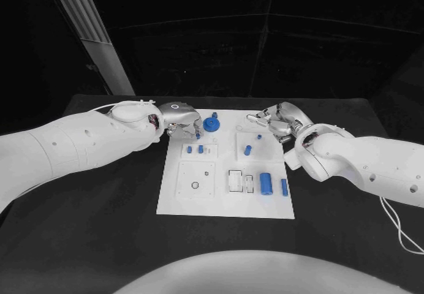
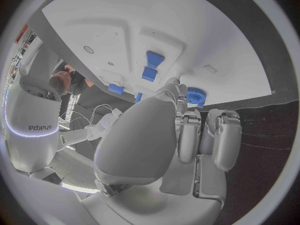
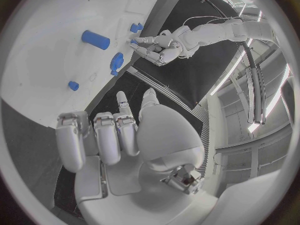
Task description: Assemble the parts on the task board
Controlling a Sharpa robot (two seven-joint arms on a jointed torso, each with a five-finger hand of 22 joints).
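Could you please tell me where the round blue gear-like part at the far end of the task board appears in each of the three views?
Head view: the blue gear part stands at the board's far edge, beside the left hand.
Left wrist view: the part sits just past the hand's fingertips.
Right wrist view: it lies at the board's edge.
Shared landmark: the white task board.

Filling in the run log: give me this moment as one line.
left hand: pinching a small blue part, at board's far-left corner | right hand: open, at far-right corner | blue gear: on task board
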